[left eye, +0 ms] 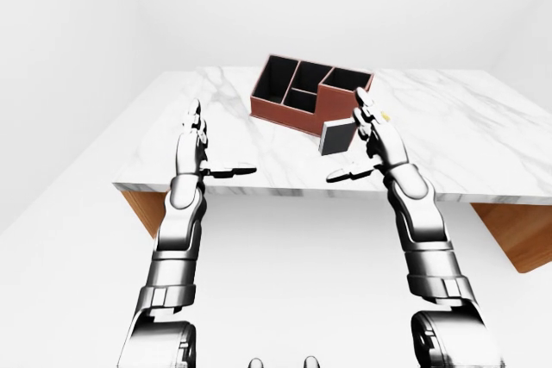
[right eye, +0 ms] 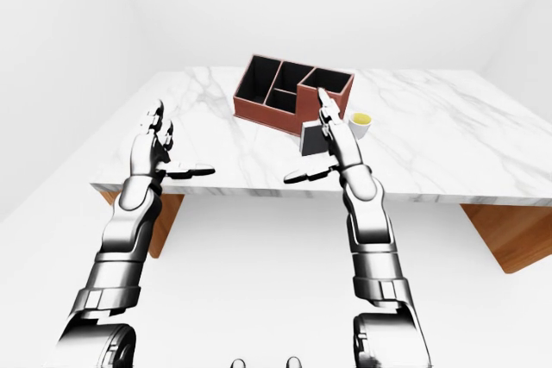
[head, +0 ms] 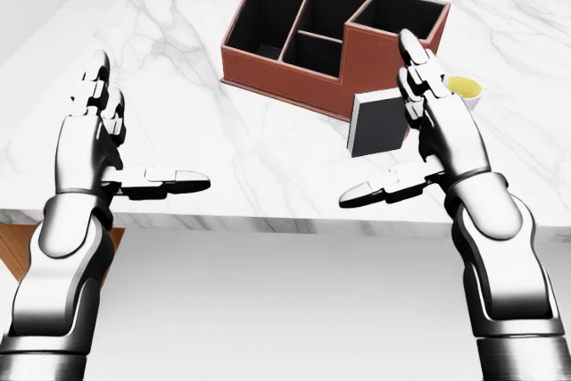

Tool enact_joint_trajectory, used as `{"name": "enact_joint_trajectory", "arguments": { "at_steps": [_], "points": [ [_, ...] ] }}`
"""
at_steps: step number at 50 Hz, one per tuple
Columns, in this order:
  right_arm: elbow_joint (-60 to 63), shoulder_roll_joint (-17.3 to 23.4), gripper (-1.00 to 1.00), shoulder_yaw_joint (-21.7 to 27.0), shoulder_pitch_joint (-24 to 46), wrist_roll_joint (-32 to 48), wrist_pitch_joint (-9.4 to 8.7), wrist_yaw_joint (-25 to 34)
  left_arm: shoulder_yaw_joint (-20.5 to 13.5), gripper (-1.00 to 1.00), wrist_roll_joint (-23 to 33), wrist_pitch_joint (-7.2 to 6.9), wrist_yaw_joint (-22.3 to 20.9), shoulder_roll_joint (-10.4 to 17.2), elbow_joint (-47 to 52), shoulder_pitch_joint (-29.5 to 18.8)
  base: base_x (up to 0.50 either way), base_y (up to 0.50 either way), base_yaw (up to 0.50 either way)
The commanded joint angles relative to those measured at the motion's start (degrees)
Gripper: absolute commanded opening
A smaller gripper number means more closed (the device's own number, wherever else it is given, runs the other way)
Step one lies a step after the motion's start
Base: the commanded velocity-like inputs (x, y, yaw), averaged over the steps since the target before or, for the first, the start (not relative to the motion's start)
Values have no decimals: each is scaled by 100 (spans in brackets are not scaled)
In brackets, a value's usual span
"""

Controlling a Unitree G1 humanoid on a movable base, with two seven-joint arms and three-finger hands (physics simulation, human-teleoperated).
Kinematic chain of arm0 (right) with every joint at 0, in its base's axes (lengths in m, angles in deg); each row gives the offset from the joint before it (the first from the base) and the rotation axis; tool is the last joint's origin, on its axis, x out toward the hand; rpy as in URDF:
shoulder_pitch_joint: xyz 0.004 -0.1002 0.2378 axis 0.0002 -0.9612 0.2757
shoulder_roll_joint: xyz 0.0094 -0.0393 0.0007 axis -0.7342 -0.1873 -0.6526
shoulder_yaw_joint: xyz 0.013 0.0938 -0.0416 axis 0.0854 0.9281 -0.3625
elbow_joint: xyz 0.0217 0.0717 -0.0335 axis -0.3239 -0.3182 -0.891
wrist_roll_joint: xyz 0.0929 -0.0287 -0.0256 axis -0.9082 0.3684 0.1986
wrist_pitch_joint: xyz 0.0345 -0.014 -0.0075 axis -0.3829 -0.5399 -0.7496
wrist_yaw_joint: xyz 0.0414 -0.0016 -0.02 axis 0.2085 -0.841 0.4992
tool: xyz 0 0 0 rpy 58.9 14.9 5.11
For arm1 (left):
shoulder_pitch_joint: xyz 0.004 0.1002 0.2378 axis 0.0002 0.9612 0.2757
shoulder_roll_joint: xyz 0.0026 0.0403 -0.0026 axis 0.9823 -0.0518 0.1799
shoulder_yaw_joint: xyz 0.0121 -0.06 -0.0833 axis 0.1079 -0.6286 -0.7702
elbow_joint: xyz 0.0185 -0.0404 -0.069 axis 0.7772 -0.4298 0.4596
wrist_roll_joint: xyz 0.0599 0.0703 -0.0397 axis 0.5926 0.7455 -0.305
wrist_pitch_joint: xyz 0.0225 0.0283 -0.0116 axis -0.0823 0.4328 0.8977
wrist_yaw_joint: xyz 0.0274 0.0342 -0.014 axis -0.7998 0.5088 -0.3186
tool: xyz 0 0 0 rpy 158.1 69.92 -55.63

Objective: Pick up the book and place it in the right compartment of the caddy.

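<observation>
A red-brown caddy (head: 308, 69) with dark compartments is seen on the white marble bench (head: 223, 149), toward the top of the head view. The book (head: 378, 123), dark-covered with a pale edge, is stood upright on the bench, just beside the caddy's taller right-hand section, at the caddy's lower right corner in that view. Whether it touches the caddy wall cannot be told. A small pale cup (right eye: 360, 124) with yellow contents is placed on the bench to the right of the caddy, partly hidden behind the right hand in the head view.

The right hand (head: 437, 144) is held just right of the book, below the caddy's right end; its fingers (head: 419, 69) are spread wide and pointed up the view, with the thumb stretched leftward under the book. Nothing is held, and contact with the book is not evident. The left hand (head: 94, 136) is raised well to the left of the caddy, over the bench's near edge, with its fingers likewise wide and empty and its thumb pointed toward the right.
</observation>
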Motion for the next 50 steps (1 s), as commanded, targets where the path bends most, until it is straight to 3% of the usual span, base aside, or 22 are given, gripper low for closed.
{"name": "enact_joint_trajectory", "arguments": {
  "at_steps": [1, 21, 50],
  "points": [
    [-527, 293, 100, 49, 759, 153, 0, 106, -26, 100, -115, 0, -7, 166, -452, -673, 0, 0, 0],
    [-930, 646, 100, 128, 1348, 308, 0, 539, -88, 100, -159, 0, -125, 336, 32, -915, 1, 0, 0],
    [-573, 821, 100, 161, 1295, 687, 0, 788, -118, 100, -102, 0, -108, 372, 591, -746, 31, -4, 0]
  ]
}}
